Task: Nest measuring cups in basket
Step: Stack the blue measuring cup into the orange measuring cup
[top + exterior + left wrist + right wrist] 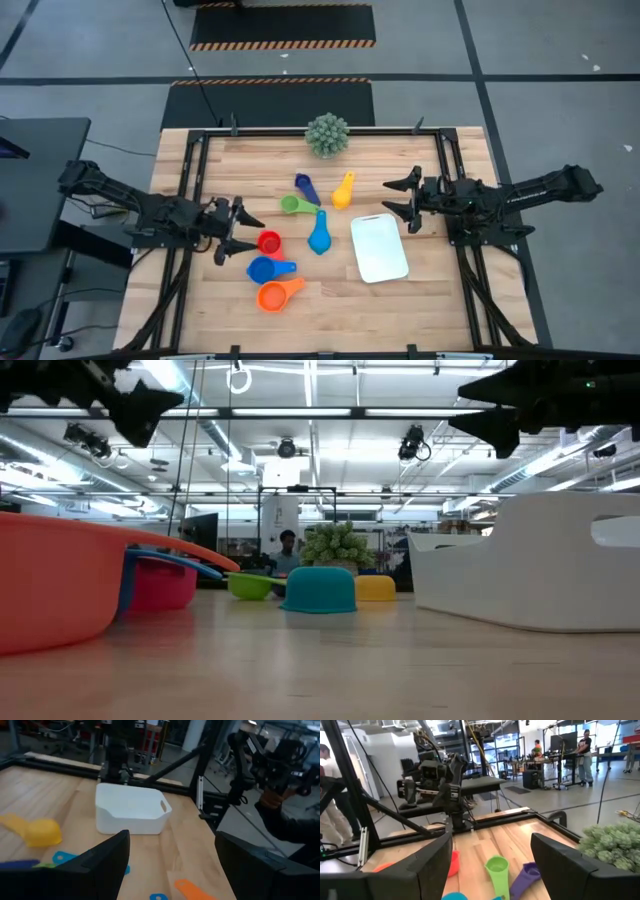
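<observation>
On the bench (330, 300), cups lie scattered beside the empty basket (379, 248), unsorted; left hand (238, 230) and right hand (402, 198) hover open, gripping nothing.

This looks like a robotics lab or workshop in a large industrial hall. Fluorescent strip lights (330, 412) and exposed ducting run overhead, hazard-striped floor mats (282, 25) lie at twelve o'clock beyond the wooden table (330, 300), and people (583, 750) stand at workstations, perhaps computer desks.
</observation>
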### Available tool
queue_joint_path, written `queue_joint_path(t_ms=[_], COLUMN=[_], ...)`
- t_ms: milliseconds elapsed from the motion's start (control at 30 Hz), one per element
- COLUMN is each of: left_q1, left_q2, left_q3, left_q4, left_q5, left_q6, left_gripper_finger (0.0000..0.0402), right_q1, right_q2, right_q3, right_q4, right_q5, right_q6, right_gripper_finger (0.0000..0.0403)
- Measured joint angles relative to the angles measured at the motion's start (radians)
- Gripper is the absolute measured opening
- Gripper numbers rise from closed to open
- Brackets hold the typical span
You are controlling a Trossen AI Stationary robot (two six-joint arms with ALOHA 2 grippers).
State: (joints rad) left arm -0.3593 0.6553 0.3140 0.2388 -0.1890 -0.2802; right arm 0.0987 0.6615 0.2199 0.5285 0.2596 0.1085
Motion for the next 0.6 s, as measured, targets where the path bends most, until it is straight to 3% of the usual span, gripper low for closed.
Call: queue_joint_path(t_ms=[300,600], left_q1=[-0.101,-0.255], left_q2=[0.139,0.253], left_q3=[0.155,0.228], left_q4=[-0.2,-0.295], left_q5=[-0.049,-0.121], left_q6=[-0.001,-0.079], left_gripper_finger=[0.0297,0.0297], right_q1=[0.089,0.206], right_q2=[0.222,0.473], right_q3=[0.148,0.276], right_q4=[-0.008,-0.015], right_q5=[0.007,0.15], right_q6=[-0.007,-0.023], right_gripper_finger=[0.0277,0.0277])
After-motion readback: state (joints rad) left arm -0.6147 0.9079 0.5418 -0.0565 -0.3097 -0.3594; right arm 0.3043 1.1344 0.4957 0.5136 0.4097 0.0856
